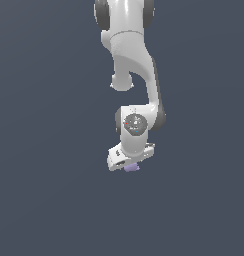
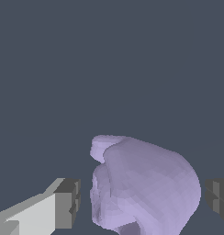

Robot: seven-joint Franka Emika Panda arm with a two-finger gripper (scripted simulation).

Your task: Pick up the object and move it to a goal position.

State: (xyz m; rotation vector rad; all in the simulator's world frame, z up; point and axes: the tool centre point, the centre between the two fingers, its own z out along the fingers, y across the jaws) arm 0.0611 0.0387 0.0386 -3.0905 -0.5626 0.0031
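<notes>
The object (image 2: 146,188) is a pale lavender faceted lump that fills much of the wrist view. It sits between my gripper's (image 2: 142,202) two dark finger pads (image 2: 68,204), with a narrow gap on each side. The jaws stand open around it and do not touch it. In the exterior view the white gripper (image 1: 128,163) points down from the arm, and the object (image 1: 132,168) peeks out just beneath it as a small purple bit. The fingertips are hidden there by the hand.
The white arm (image 1: 136,65) reaches down from the top of the exterior view. The ground (image 1: 44,200) is a plain dark blue-grey surface all around. No goal marker shows in either view.
</notes>
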